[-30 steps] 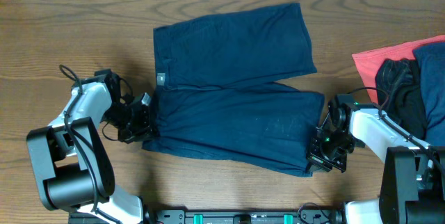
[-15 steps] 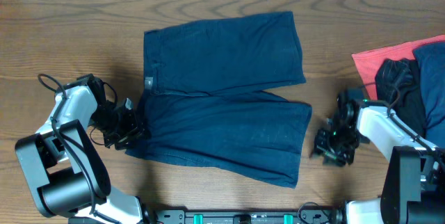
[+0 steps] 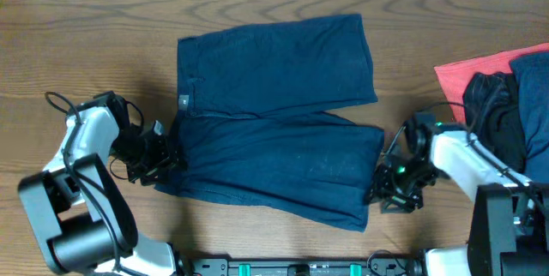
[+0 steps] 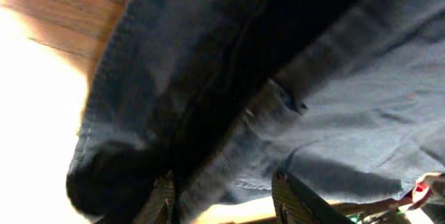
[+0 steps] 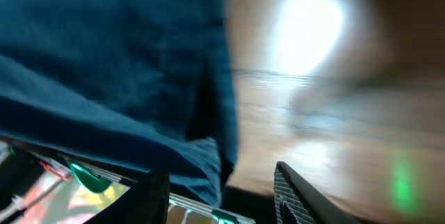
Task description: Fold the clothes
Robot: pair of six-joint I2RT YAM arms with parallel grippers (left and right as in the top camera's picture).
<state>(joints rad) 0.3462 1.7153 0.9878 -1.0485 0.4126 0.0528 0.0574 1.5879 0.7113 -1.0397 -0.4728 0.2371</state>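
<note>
The dark navy shorts (image 3: 274,96) lie flat in the middle of the wooden table (image 3: 86,45), waistband to the left and both legs pointing right. My left gripper (image 3: 165,158) sits low at the waistband end of the near leg. In the left wrist view its jaws (image 4: 226,200) stand apart, with the waistband fabric (image 4: 278,57) lying loosely between them. My right gripper (image 3: 380,195) is at the hem corner of the near leg. In the right wrist view it (image 5: 222,196) is open, the hem (image 5: 104,64) hanging beside its left finger and not pinched.
At the right edge of the table lies a bright red cloth (image 3: 463,75). A shiny black garment (image 3: 493,109) and a blue cloth (image 3: 533,87) are piled on it, close behind my right arm. The table's front edge runs just below both grippers.
The shorts slid left across the table. Both grippers went from shut on the fabric to open. The right gripper drew off to the right, then came back to the hem.
</note>
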